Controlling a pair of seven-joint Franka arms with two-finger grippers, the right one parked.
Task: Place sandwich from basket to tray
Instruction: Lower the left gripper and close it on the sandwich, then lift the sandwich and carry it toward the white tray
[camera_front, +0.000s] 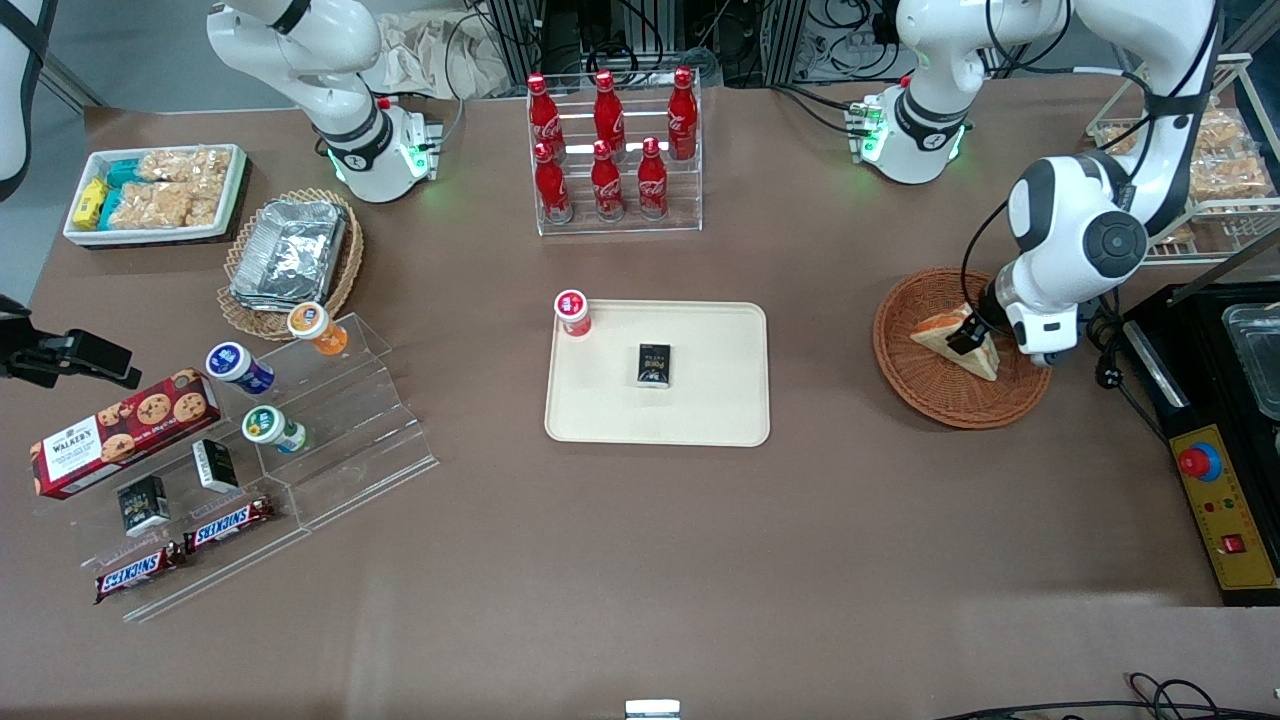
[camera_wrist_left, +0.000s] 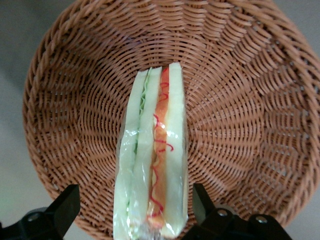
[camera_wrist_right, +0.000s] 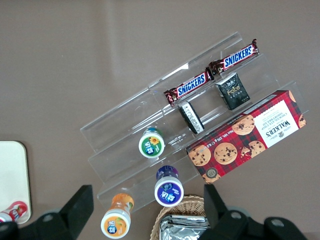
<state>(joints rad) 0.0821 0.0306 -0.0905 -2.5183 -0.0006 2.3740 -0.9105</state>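
I have the claw (camera_front: 968, 338) above the basket (camera_front: 915, 300), which sits on the table (camera_front: 640, 540) toward the working arm's end. From the wrist camera its two fingers (camera_wrist_left: 62, 210) stand spread wide, one on each side of the sandwich (camera_wrist_left: 152, 165), with a gap between each pad and the bread, so it has hold of nothing. The sandwich lies in the basket (camera_wrist_left: 240, 100) in clear wrap, its filling edge facing the wrist camera: white bread slices with a green strip and an orange-red strip between them. In the front view the sandwich (camera_front: 940, 328) shows as a pale wedge on the basket floor, partly covered by the claw. The tray (camera_front: 700, 410) rests near the middle of the table, well apart from the basket, toward the parked arm's end from it. On the tray I see a small dark box (camera_front: 655, 365) lying flat, and a red-capped cup (camera_front: 572, 312) at the tray's corner farther from the front camera. Farther still from the camera stands a clear rack of red cola bottles (camera_front: 612, 150).
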